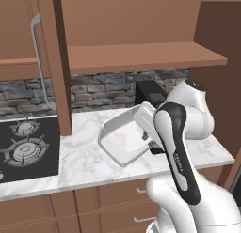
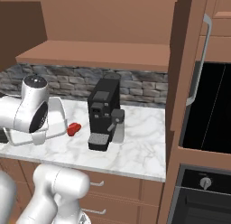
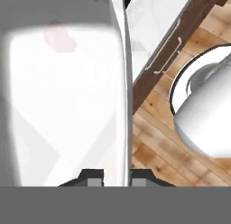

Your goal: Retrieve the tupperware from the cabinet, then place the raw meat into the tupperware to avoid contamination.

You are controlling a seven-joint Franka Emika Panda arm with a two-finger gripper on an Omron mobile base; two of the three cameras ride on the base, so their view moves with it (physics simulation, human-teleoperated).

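The white translucent tupperware (image 1: 121, 142) hangs tilted above the marble counter (image 1: 84, 166), its open side facing up and left. My gripper (image 3: 116, 179) is shut on the tub's side wall (image 3: 122, 105), with one fingertip on each side of it. The raw meat (image 2: 73, 128), a small red lump, lies on the counter beside the tub (image 2: 57, 117) and left of the coffee machine. It shows as a faint pink blur (image 3: 58, 38) through the tub's floor. The cabinet (image 1: 141, 56) stands open above, its shelf bare, its door (image 1: 54, 63) swung out.
A black coffee machine (image 2: 104, 112) stands on the counter right of the meat. A black stove top (image 1: 26, 145) lies at the left end. A tall cabinet with a built-in oven (image 2: 207, 110) closes the right side. Drawers (image 1: 117, 194) run under the counter.
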